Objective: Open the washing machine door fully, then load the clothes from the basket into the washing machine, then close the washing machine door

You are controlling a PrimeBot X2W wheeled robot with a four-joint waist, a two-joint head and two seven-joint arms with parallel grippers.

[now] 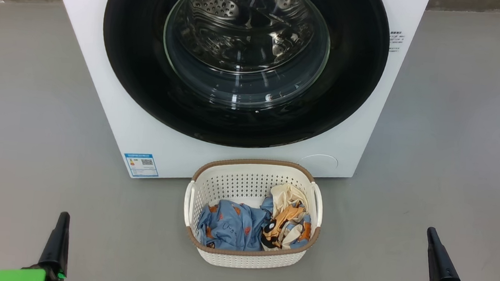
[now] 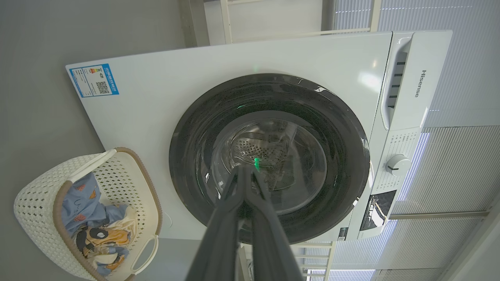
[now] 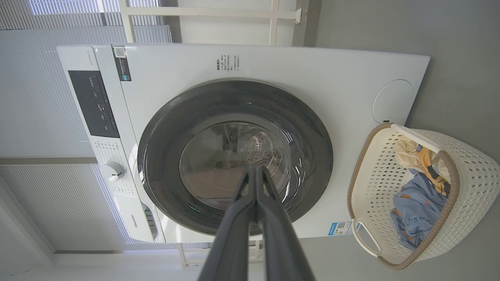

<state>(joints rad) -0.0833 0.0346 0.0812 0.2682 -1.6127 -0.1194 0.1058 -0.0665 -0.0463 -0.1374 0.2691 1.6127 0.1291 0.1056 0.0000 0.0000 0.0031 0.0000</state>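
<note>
Squarely at the far side of the smooth grey floor [image 1: 30, 116] stands the big white box-shaped washing machine [image 1: 129, 121], its flat front facing the near side. Its large round glossy black door [image 1: 245, 54] lies shut against that front, and the bulging clear glass bowl at its centre points toward the robot. Through the glass shows the perforated steel drum [image 1: 216, 6]. Low on the front sit a blue rectangular energy label [image 1: 141, 165] at the left and a round white filter cover [image 1: 319, 163] at the right.

Between them, just in front of the machine, the small cream-white perforated plastic basket [image 1: 248, 258] stands upright on the floor, mouth up. Its brown woven-look rim is a rounded rectangle whose long axis runs left to right, with a loop handle at each short end. Inside lie the soft crumpled clothes [image 1: 242, 226]: light blue fabric with orange prints at the left, a cream, orange and black piece at the right.

The left gripper [image 1: 63, 219] and right gripper [image 1: 432, 238] hover at the near corners, well apart from the basket. Their long dark tapered jaws are clenched on nothing and point far, toward the machine.
</note>
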